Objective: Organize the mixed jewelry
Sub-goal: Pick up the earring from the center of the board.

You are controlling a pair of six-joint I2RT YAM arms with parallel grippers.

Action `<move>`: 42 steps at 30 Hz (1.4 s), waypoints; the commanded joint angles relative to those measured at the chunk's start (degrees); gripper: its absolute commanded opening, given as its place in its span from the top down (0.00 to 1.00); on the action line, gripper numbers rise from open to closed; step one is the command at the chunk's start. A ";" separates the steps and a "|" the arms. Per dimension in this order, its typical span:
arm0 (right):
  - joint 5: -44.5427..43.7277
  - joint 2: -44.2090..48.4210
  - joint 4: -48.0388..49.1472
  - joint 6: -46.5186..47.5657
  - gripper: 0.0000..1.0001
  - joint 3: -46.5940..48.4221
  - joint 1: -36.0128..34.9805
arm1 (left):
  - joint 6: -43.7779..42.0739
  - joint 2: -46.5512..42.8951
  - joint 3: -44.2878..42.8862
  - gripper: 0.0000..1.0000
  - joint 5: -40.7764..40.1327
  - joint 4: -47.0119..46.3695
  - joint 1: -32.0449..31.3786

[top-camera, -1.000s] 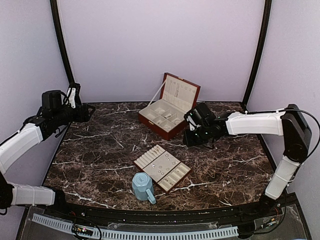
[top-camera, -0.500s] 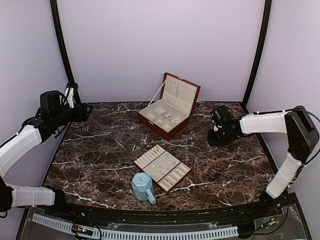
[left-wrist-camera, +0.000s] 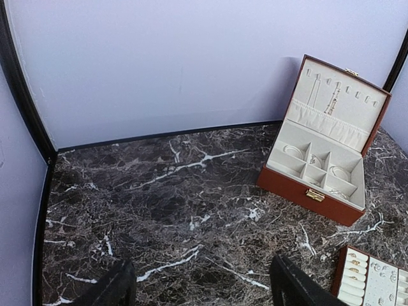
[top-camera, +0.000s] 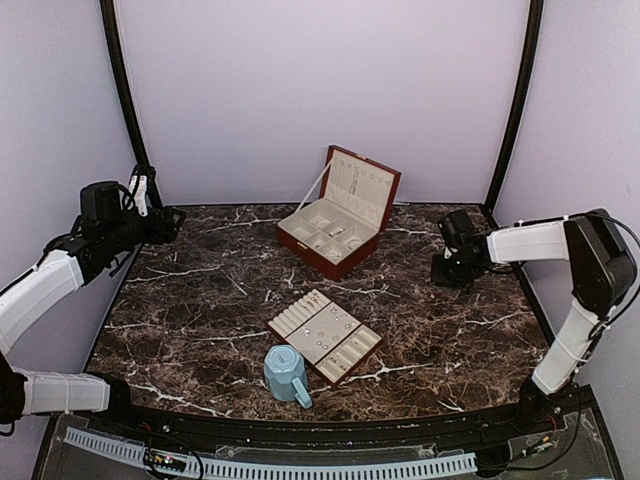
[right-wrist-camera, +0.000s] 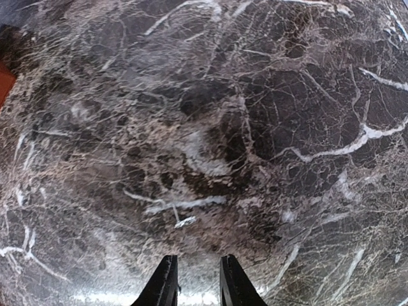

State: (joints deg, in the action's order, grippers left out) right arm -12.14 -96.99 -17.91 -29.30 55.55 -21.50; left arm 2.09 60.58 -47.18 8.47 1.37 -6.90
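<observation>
Left wrist cam: jewelry (left-wrist-camera: 294,151) in box (left-wrist-camera: 299,192), left tool (left-wrist-camera: 203,287) gaping; right wrist: marble (right-wrist-camera: 268,115), right tool (right-wrist-camera: 196,280) barely parted.

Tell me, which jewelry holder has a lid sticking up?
The reddish-brown box at the back, its lid open. The flat tray beside the blue mug has no lid.

Lit evenly and softly from overhead; bright, without hard glare. Casts only a faint, short shadow along the front of the open box (top-camera: 305,250). Reads sharp from above. Blurs the dark left fingers (left-wrist-camera: 296,290), nearer than the box. Bends the marble table (right-wrist-camera: 210,127) little if at all in the right wrist view, even toward the margins; leaves a pale sheen by the right fingers (right-wrist-camera: 164,287).
</observation>
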 commanded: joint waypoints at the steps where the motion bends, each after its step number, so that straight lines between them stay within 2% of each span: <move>1: 0.09 -2.52 2.53 -2.38 0.76 1.37 0.67 | -0.77 -1.17 0.68 0.25 -0.29 -1.19 0.29; 16: -0.64 -6.13 4.42 -6.96 0.74 4.08 0.75 | -0.94 -1.08 0.68 0.25 -0.29 -1.19 0.30; 20: -1.94 -7.17 3.71 -7.86 0.78 4.61 0.75 | -0.86 -1.07 0.62 0.25 -0.11 -1.19 0.30; 23: -2.65 -7.38 3.50 -8.37 0.85 4.57 0.75 | -0.94 -1.14 0.66 0.25 -0.15 -1.19 0.30; 34: -2.84 -9.17 4.04 -8.80 0.86 5.27 0.73 | -0.99 -1.34 0.70 0.25 -0.35 -1.19 0.30; 42: -3.69 -8.86 4.01 -8.79 0.95 4.92 0.73 | -0.95 -1.34 0.68 0.25 -0.34 -1.18 0.30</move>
State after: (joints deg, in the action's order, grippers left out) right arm -14.41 -105.32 -14.46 -37.74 59.83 -20.95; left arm 1.89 60.58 -47.16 8.29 1.37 -6.90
